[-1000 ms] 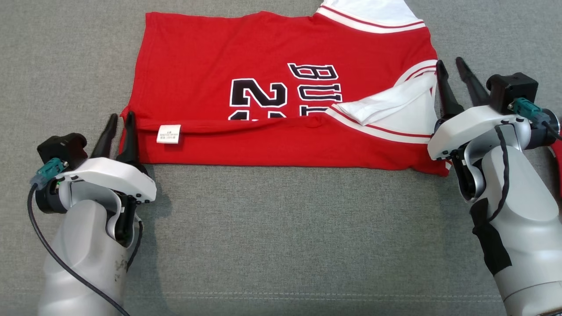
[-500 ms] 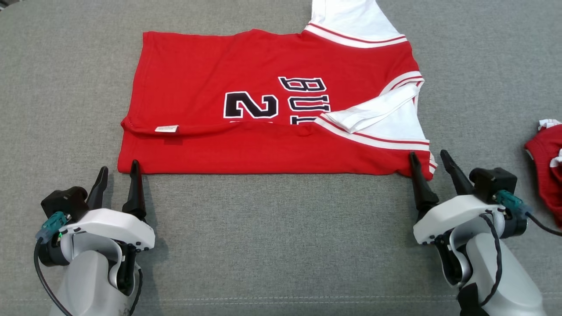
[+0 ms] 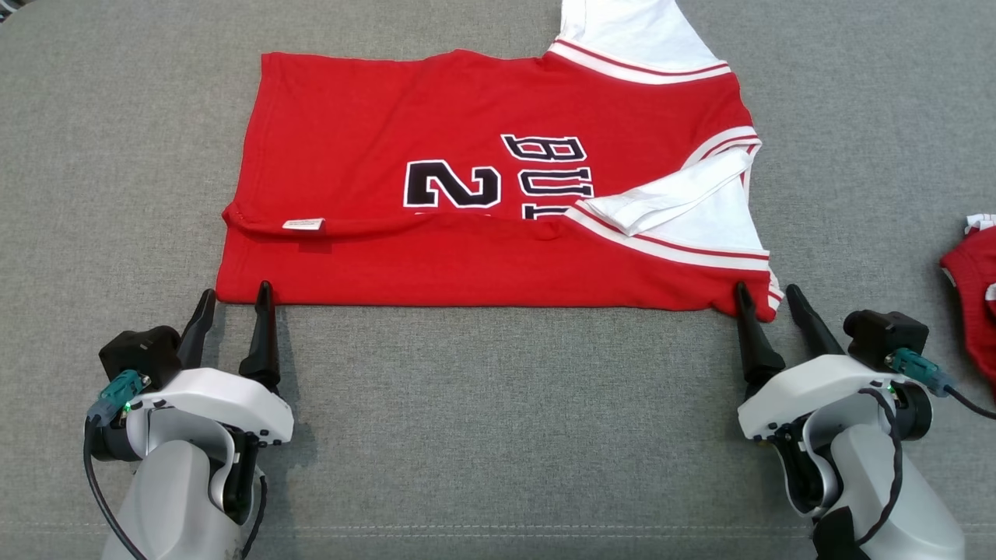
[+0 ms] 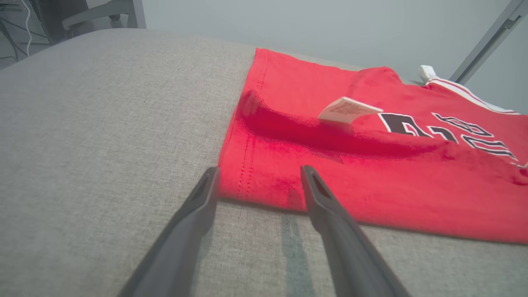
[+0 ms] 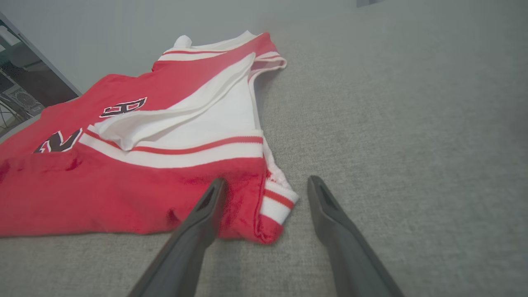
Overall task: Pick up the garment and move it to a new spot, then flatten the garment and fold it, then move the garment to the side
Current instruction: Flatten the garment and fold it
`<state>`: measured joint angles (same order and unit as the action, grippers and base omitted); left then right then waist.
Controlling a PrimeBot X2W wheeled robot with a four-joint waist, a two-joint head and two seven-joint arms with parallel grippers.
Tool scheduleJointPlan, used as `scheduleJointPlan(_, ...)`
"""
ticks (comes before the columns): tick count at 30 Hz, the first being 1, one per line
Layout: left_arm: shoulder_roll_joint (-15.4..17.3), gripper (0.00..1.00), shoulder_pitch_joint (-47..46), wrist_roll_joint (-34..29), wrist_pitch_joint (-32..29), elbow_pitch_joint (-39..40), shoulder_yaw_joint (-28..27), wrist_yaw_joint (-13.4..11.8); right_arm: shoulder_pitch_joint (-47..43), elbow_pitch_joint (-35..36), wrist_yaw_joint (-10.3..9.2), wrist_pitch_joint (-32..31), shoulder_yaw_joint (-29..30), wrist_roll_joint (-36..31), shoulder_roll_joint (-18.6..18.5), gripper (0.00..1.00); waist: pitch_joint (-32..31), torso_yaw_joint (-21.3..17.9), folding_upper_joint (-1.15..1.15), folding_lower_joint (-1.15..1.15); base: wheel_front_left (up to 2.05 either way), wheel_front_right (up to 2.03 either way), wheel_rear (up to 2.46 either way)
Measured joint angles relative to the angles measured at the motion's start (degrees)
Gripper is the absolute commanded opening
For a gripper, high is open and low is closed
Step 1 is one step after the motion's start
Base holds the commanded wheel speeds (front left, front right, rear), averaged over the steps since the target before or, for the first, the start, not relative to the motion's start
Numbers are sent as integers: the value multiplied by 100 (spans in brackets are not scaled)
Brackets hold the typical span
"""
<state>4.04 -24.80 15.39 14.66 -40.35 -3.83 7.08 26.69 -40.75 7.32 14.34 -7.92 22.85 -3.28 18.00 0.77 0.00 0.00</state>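
Note:
The garment (image 3: 482,194) is a red jersey with white trim and black lettering, lying flat on the grey cushion with its near strip folded over. A white label (image 4: 348,110) sticks up from that fold. My left gripper (image 3: 233,295) stands open at the near left corner of the garment (image 4: 371,177), its tips at the hem, nothing between the fingers. My right gripper (image 3: 766,292) is open at the near right corner, one fingertip against the red cloth (image 5: 123,185) and the other on bare cushion.
Grey fabric surface (image 3: 498,420) stretches wide in front of the jersey. Another red and white cloth item (image 3: 973,288) lies at the far right edge. A metal post (image 4: 486,41) and furniture (image 4: 62,16) stand beyond the cushion.
Both grippers let go of the folded-over edge, opened, and drew back toward me to the garment's near corners. The head camera has also shifted slightly.

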Motion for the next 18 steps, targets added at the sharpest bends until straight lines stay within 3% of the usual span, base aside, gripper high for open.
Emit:
scheduleJointPlan(3, 14, 100, 8, 1, 0, 3, 41, 0, 10, -124, 0, 36, -134, 88, -4, 100, -6, -1, 0, 0, 0, 0, 0)
scheduleJointPlan(4, 36, 100, 9, 31, 0, -10, 54, 0, 67, -196, -1, 41, -313, 167, -25, 73, 0, -13, 0, 0, 0, 0, 0)
scheduleJointPlan(5, 42, 100, 7, 69, 0, -47, 67, 0, 109, -219, -1, 41, -374, 175, -27, 0, 7, -20, 0, 0, 0, 0, 0)
scheduleJointPlan(18, 307, 100, -546, 974, 0, -857, 238, 0, 209, -58, 9, 33, -639, 186, 7, 0, 94, -233, 0, 0, 0, 0, 0)
